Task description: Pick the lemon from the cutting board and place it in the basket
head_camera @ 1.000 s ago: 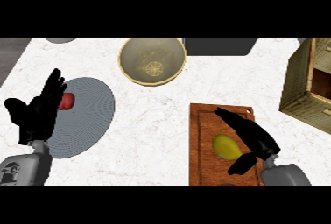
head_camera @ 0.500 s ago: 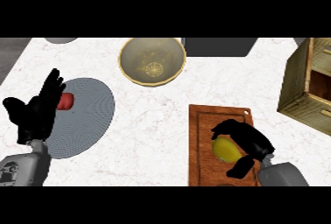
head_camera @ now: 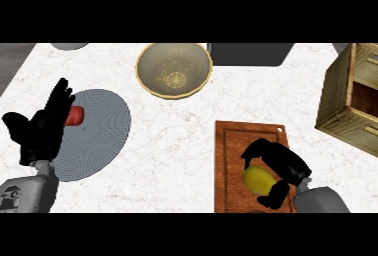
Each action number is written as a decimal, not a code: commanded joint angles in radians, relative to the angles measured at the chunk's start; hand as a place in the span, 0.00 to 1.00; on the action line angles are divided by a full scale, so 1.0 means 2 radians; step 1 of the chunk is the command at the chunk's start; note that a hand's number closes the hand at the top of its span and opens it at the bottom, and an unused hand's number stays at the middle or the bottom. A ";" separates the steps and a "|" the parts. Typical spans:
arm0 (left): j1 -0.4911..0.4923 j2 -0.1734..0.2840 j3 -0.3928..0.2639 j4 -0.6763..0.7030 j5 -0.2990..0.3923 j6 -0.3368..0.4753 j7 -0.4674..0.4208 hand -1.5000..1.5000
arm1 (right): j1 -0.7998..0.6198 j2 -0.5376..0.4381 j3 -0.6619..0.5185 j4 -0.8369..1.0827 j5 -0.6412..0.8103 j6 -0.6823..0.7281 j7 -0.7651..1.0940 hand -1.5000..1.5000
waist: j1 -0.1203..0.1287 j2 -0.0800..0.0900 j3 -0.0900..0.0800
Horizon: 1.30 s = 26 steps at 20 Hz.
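Fingers of right hand [head_camera: 284,165] curl round lemon [head_camera: 257,180] on cutting board [head_camera: 240,142]

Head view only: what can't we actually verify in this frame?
- lemon: partly covered by the right hand curled round it; whether it is off the cutting board cannot be told.
- Red object on the grey plate: half hidden behind the open left hand; identity unclear.
- Wooden crate: cut off by the right edge.
- Dark tray and grey item: cut off at the top.
- basket: pattern inside too small to read.
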 commanded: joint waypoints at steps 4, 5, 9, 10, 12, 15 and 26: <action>0.013 0.003 0.006 -0.027 0.008 -0.003 0.016 0.50 | 0.073 0.033 -0.019 -0.004 -0.025 -0.024 0.013 1.00 | -0.002 0.007 0.010; 0.027 -0.005 0.004 0.006 0.003 -0.005 -0.020 0.50 | 0.068 0.042 -0.029 -0.031 -0.031 -0.013 0.050 1.00 | -0.005 0.007 0.009; 0.002 -0.009 -0.009 -0.023 -0.013 0.015 0.022 0.50 | 0.122 0.091 -0.046 -0.071 -0.038 -0.066 0.091 1.00 | -0.010 0.005 0.010; 0.010 0.012 0.014 -0.001 0.005 -0.007 0.001 0.50 | 0.140 0.104 -0.054 -0.090 -0.059 -0.081 0.071 1.00 | -0.012 0.006 0.009; 0.008 0.007 0.006 0.004 0.003 -0.010 -0.003 0.50 | 0.140 0.110 -0.044 -0.117 -0.112 -0.105 0.068 1.00 | -0.010 0.007 0.010; -0.001 0.007 0.007 -0.002 0.001 -0.003 0.016 0.50 | 0.155 0.111 -0.020 -0.181 -0.168 -0.124 0.071 1.00 | -0.008 0.006 0.010; 0.005 0.003 0.007 -0.006 0.005 -0.009 0.001 0.50 | 0.140 0.112 -0.027 -0.513 -0.183 -0.097 0.328 1.00 | -0.002 0.007 0.009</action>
